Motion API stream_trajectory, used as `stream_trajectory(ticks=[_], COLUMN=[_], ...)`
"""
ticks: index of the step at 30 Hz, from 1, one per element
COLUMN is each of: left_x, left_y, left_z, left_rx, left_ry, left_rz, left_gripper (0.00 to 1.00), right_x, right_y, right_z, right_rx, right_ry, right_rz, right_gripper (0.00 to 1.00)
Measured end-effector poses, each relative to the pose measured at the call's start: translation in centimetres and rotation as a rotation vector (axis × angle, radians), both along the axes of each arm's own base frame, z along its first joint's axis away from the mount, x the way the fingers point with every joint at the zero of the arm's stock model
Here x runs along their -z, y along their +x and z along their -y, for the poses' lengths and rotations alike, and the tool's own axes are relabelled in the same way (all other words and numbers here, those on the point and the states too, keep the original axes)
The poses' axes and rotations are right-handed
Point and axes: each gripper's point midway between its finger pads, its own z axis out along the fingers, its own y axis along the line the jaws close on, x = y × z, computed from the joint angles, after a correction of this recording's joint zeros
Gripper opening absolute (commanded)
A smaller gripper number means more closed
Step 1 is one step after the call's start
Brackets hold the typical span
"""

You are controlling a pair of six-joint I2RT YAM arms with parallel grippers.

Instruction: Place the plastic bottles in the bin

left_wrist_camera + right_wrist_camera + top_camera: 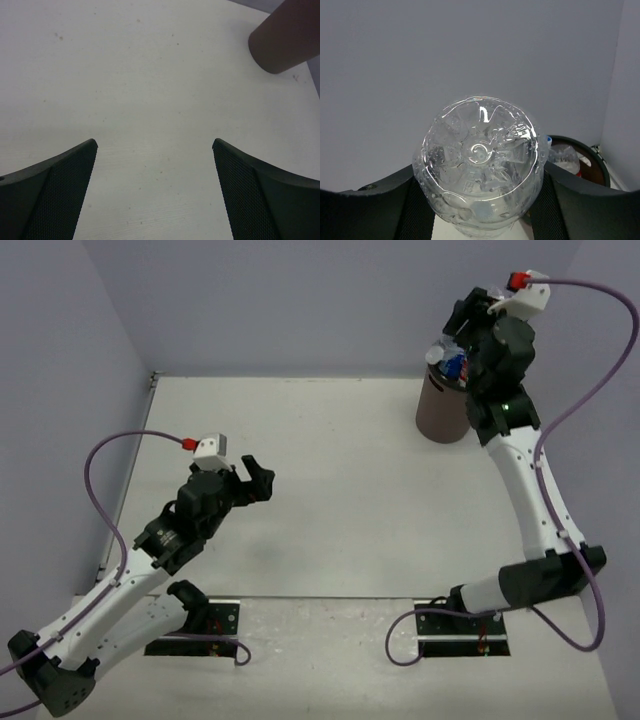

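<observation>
My right gripper [479, 192] is shut on a plain clear plastic bottle [480, 167], whose ribbed base faces the wrist camera. In the top view this gripper [468, 312] is raised at the far right, above the dark-brown bin [442, 410]. The bin's rim [594, 152] shows below and to the right of the held bottle, with clear bottles [565, 159] inside. A blue-label bottle [455, 365] sticks up out of the bin. My left gripper [256, 478] is open and empty above the bare table; its fingers [60, 190] stand wide apart.
The bin [287, 35] stands at the table's far right corner, close to the grey back and side walls. The white table [320, 490] lies between the two arms. No bottles show on the table.
</observation>
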Motion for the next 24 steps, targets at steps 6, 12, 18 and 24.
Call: stream_trajectory(ticks=[6, 12, 18, 24], left_x=[1.7, 2.1, 2.0, 2.0], left_y=[0.5, 0.6, 0.6, 0.6], left_z=[-0.2, -0.5, -0.6, -0.6], left_rx=[-0.022, -0.037, -0.04, -0.039], left_ry=[0.046, 0.061, 0.06, 0.059], left_rz=[-0.049, -0.061, -0.058, -0.057], left_gripper=[1.0, 1.0, 1.0, 1.0], right_x=[4.4, 8.5, 10.3, 12.9], right_y=[7.6, 11.0, 11.2, 11.2], right_z=[2.7, 4.5, 5.6, 6.4], right_rx=[0.169, 0.282, 0.328, 0.346], right_ry=[-0.022, -0.053, -0.063, -0.069], right_rz=[-0.097, -0.159, -0.174, -0.227], right_gripper=[0.22, 0.24, 0.49, 0.99])
